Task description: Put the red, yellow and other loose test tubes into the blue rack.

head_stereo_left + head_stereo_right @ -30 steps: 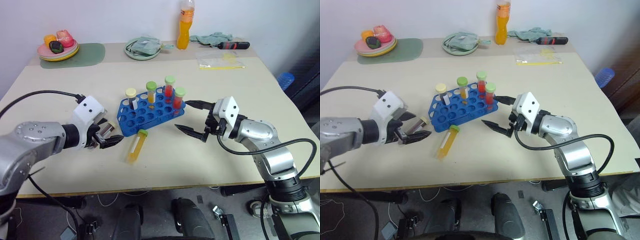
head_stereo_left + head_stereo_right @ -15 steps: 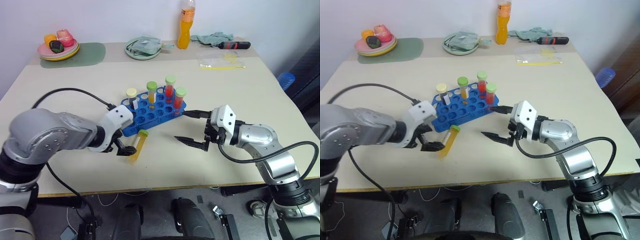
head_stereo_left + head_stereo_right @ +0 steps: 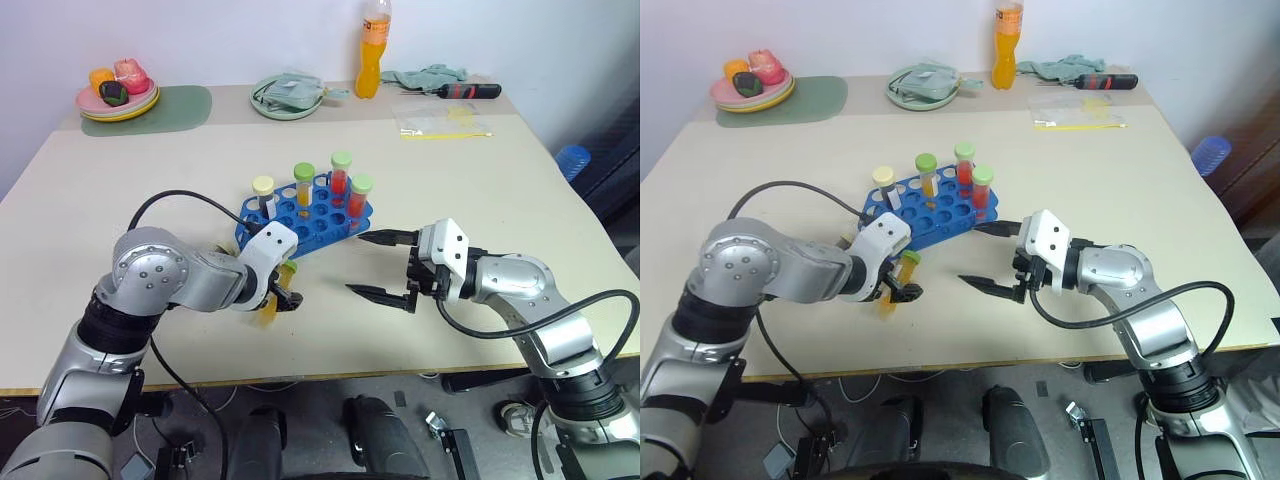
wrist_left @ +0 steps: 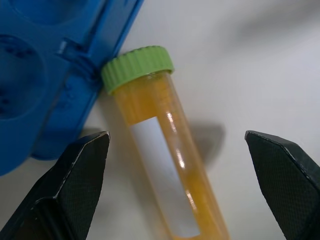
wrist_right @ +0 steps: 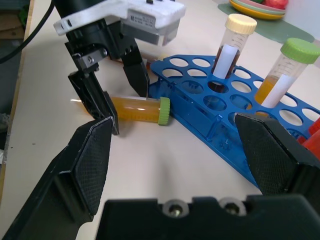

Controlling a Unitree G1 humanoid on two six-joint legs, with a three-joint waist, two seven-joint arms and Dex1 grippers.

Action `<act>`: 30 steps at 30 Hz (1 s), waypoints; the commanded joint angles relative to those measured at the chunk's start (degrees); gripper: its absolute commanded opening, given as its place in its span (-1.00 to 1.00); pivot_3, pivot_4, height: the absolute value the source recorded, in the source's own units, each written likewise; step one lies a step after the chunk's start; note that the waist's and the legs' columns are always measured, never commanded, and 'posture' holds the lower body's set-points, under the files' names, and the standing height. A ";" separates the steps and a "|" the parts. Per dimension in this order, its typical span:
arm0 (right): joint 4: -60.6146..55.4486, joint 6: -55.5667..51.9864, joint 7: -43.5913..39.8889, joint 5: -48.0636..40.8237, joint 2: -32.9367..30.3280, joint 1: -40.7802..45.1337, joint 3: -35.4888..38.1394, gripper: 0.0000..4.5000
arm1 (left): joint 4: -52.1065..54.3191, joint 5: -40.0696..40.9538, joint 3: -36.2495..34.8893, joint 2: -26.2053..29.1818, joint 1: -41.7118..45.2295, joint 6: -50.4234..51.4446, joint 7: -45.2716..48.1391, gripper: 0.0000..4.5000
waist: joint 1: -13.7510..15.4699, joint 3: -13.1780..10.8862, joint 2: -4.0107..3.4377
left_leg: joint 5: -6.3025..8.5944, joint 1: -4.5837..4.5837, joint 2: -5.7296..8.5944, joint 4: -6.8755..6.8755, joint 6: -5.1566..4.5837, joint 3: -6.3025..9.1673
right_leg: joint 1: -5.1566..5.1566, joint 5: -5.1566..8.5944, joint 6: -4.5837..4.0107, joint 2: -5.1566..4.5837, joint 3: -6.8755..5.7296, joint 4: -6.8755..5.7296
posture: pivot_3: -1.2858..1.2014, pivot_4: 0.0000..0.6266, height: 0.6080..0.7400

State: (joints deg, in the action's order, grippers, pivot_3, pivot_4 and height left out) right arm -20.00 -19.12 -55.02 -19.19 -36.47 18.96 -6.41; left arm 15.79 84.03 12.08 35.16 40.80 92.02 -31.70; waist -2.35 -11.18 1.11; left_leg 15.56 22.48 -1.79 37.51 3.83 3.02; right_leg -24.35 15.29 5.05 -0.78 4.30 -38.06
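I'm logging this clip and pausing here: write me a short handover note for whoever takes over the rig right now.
Left pincer: open, fingers either side of the loose yellow-filled, green-capped plastic tube lying on the table, not yet closed on it.
Right pincer: open, empty, held above the table right of the bright blue plastic rack.
Done: four capped tubes stand in the rack.
Left: close on the lying tube, whose cap touches the rack's edge, lift it and put it in a free hole.
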 commanded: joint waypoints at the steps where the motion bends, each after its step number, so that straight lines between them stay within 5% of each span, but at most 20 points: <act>1: -2.23 -0.01 -0.24 -0.74 -0.43 0.30 0.41 0.92 | -0.84 5.14 -0.19 -0.09 -0.32 -0.41 -5.77 0.88 | 0.10 0.00 0.00 | -0.01 0.00 0.01 0.00 0.02 0.00 | 0.00 0.00 0.00 -0.01 0.00 0.00 | 0.03 -0.52 1.00; 3: -2.47 -0.17 -0.23 -0.77 -0.43 0.24 0.43 0.93 | -1.62 7.41 0.91 0.33 -0.41 -1.69 -8.81 0.66 | 0.15 0.00 0.00 | -0.02 0.00 0.01 0.01 0.03 0.00 | 0.00 0.00 0.00 -0.01 0.00 0.00 | 0.03 -0.52 1.00; 9: -3.16 -0.65 0.00 -0.85 -0.45 0.00 0.50 0.93 | -3.08 13.45 4.89 1.98 0.17 -6.32 -15.35 -0.61 | 0.32 0.01 0.00 | -0.03 0.00 0.02 0.01 0.06 0.00 | 0.00 0.00 0.00 -0.02 0.00 -0.01 | 0.03 -0.52 1.00; 15: -3.99 -1.50 0.30 -1.05 -0.60 -0.08 0.91 0.93 | -1.85 16.43 7.49 5.91 2.30 -8.93 -15.06 -0.64 | 0.31 0.01 0.00 | -0.04 0.00 0.03 0.03 0.08 -0.01 | 0.02 0.00 0.00 -0.02 0.00 -0.01 | 0.03 -0.52 1.00; 20: -4.51 -2.33 0.70 -1.42 -0.83 -0.36 1.52 0.93 | 8.00 11.05 5.75 10.34 3.71 -8.03 -3.44 -0.64 | 0.31 0.01 0.00 | -0.05 0.01 0.04 0.03 0.09 -0.01 | 0.01 0.00 0.00 -0.01 -0.01 -0.01 | 0.03 -0.52 1.00; 27: -4.71 -4.62 2.13 -2.64 -1.45 -1.41 3.83 0.93 | 26.92 -24.97 2.01 19.97 -4.07 -33.12 25.87 -0.64 | 0.12 0.02 -0.01 | -0.19 -0.04 0.04 -0.14 0.34 -0.06 | 0.01 0.01 -0.02 0.00 0.00 0.05 | 0.03 -0.52 1.00; 30: -3.74 -5.78 3.81 -2.78 -1.76 -4.00 5.94 0.93 | 25.16 -37.99 0.25 12.97 -8.64 -46.57 25.16 -0.64 | 0.50 0.03 0.03 | -0.20 -0.07 0.05 -0.20 0.36 -0.11 | 0.03 0.01 -0.02 -0.02 0.02 0.10 | 0.03 -0.52 1.00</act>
State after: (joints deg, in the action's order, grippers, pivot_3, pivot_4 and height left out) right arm -22.43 -24.59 -52.26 -21.01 -37.98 15.62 -2.76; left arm 40.45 53.69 13.87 50.31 32.39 52.95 -6.45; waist -1.85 -11.16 1.14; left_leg 15.36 22.45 -1.75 37.36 4.18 2.94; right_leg -24.30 15.30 5.03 -0.80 4.30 -37.96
